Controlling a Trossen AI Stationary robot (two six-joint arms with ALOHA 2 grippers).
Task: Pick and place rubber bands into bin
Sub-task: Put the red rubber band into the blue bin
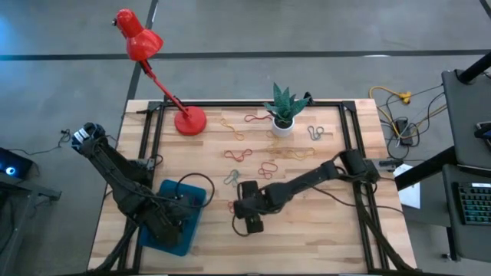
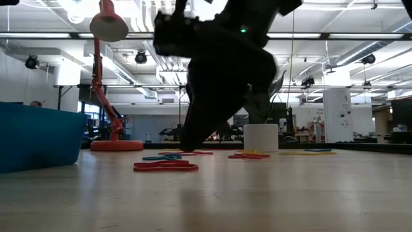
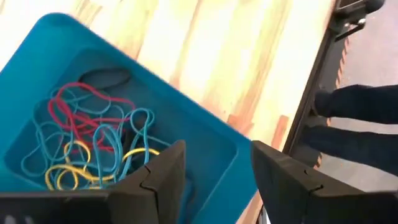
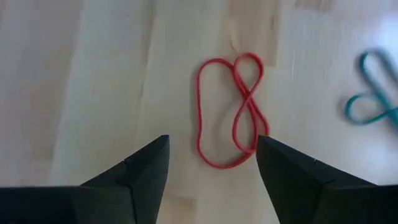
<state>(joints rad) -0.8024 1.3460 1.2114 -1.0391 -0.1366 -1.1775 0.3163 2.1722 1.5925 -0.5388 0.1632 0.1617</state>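
The overhead camera looked straight down on the whole counter (image 1: 322,230) and both arms. The low camera sat at counter height, facing level across it into the room, sharing the red lamp (image 1: 146,44) and white plant pot (image 2: 261,137) with the overhead one. The left wrist camera looked closely down into the bin (image 3: 205,134); the right wrist camera hung just above a red rubber band (image 4: 230,112)

A robotics lab: 2 dark arms at a wooden table (image 1: 322,230) on concrete floor, strip lights (image 2: 360,37) and exposed ducting (image 2: 129,67) overhead.
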